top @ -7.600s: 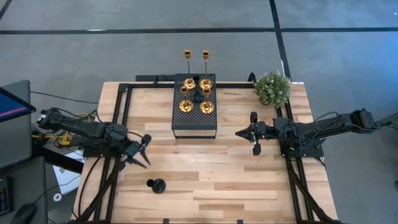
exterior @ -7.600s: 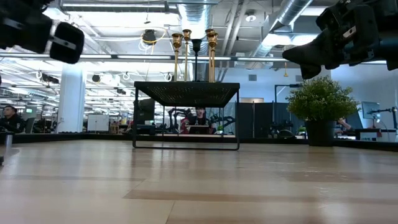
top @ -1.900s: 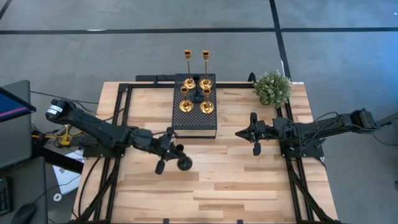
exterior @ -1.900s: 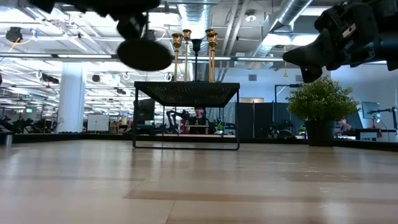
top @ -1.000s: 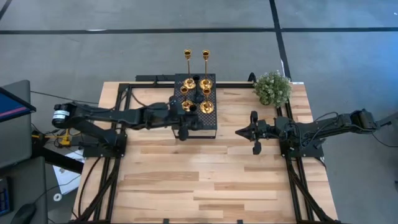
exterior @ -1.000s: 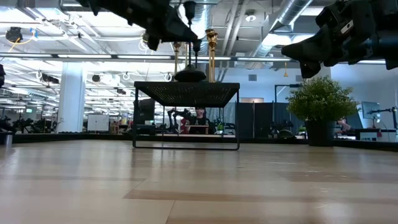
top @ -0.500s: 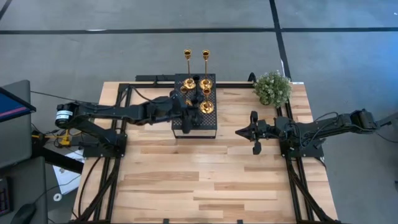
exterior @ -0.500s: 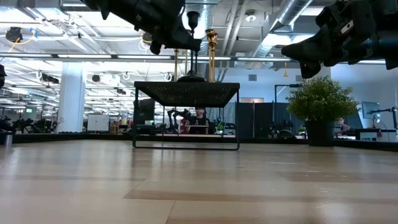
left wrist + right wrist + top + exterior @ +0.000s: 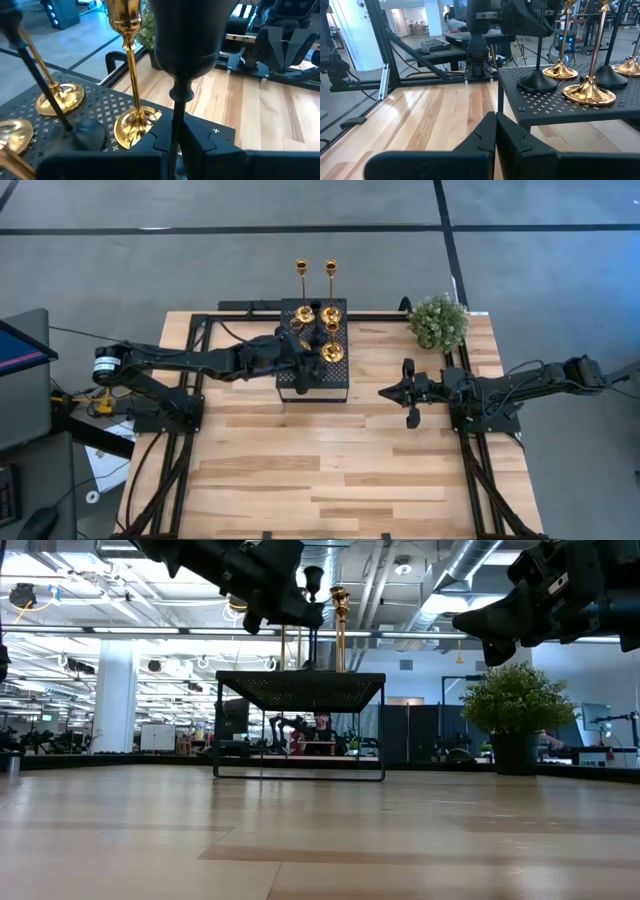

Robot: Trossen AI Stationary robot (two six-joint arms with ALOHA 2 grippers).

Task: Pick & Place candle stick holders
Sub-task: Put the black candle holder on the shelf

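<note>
I had my left gripper [image 9: 176,142] out over the near-left part of the black perforated platform [image 9: 338,385], clenched on the thin stem of a short black candlestick holder [image 9: 186,55]. Its round base [image 9: 537,82] sat on the platform's top, as the right wrist view showed, and its dark cup rose just ahead of my fingers. Beside it on the platform stood the gold candlestick holders [image 9: 331,352], one with its round base [image 9: 134,127] just beside my fingers, another [image 9: 59,96] farther along. The second black holder [image 9: 84,133] stood between them, its stem leaning across the wrist picture. The two tallest gold ones [image 9: 302,270] rose at the platform's far edge. In the low view my arm hung above the platform's left half, next to a tall gold stem [image 9: 340,630]. My right gripper [image 9: 496,131] waited with its fingers pressed together and empty, above the wooden table [image 9: 350,470] to the platform's right, near the small green plant [image 9: 438,320].
</note>
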